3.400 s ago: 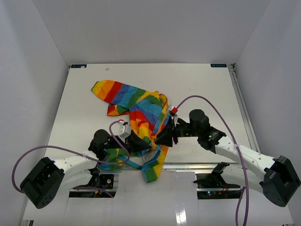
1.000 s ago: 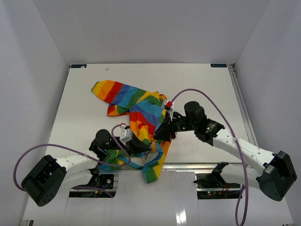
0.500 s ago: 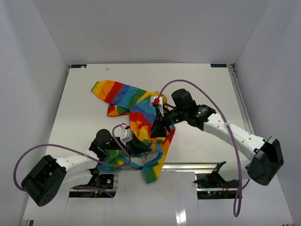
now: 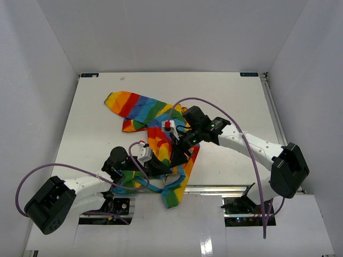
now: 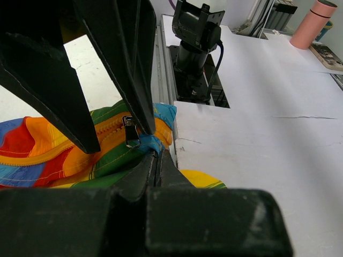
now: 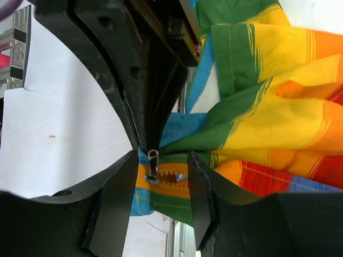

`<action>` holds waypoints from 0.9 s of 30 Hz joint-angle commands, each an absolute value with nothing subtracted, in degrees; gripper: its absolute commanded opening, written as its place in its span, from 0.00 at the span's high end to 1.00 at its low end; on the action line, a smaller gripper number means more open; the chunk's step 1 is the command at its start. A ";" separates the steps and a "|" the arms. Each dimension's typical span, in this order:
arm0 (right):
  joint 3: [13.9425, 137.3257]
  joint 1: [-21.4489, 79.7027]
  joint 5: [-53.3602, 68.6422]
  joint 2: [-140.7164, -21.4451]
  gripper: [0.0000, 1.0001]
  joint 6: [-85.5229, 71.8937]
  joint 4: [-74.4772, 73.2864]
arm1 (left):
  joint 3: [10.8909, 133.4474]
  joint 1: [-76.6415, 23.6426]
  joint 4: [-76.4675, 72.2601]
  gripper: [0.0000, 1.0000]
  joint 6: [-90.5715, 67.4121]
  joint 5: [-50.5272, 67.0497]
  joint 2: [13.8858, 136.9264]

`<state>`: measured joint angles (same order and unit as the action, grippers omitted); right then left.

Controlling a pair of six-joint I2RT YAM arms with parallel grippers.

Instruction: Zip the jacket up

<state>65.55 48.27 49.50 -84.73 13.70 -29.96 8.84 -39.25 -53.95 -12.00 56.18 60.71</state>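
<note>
The rainbow-striped jacket (image 4: 144, 110) lies crumpled in the middle of the table, and its lower end hangs over the front edge. My left gripper (image 4: 162, 164) is shut on the light-blue trim (image 5: 151, 143) at the bottom of the zipper. Just above its tips (image 5: 155, 156) hangs the metal zipper pull (image 5: 130, 132). My right gripper (image 4: 180, 152) reaches in from the right side and stands open. In the right wrist view the zipper pull (image 6: 152, 169) sits between the right gripper's (image 6: 163, 156) fingers, close to the left finger (image 6: 115, 198). The orange zipper teeth (image 6: 171, 175) run across the gap.
The table's front edge with its metal rail (image 4: 214, 188) runs just behind the gripped hem. An arm base (image 5: 195, 37) stands beside the rail. A pink cylinder (image 5: 316, 24) stands off the table. White walls (image 4: 48, 80) close in the sides and back.
The right arm's wrist has swung left over the jacket, while its fingers stay at the bottom of the zipper. The left arm has kept its grip and place.
</note>
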 commanded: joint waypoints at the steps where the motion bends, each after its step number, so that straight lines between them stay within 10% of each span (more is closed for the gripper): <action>1: 70.06 49.27 50.61 -85.88 0.53 15.59 -32.66 | 10.28 -39.71 -53.70 1.00 -10.90 57.48 60.57; 27: 70.35 52.04 47.19 -85.87 0.63 16.56 -34.98 | 10.68 -39.81 -52.60 1.00 -10.55 57.04 61.04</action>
<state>68.05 51.51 47.66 -85.58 15.73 -34.13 9.06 -39.51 -52.69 -11.57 56.18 60.77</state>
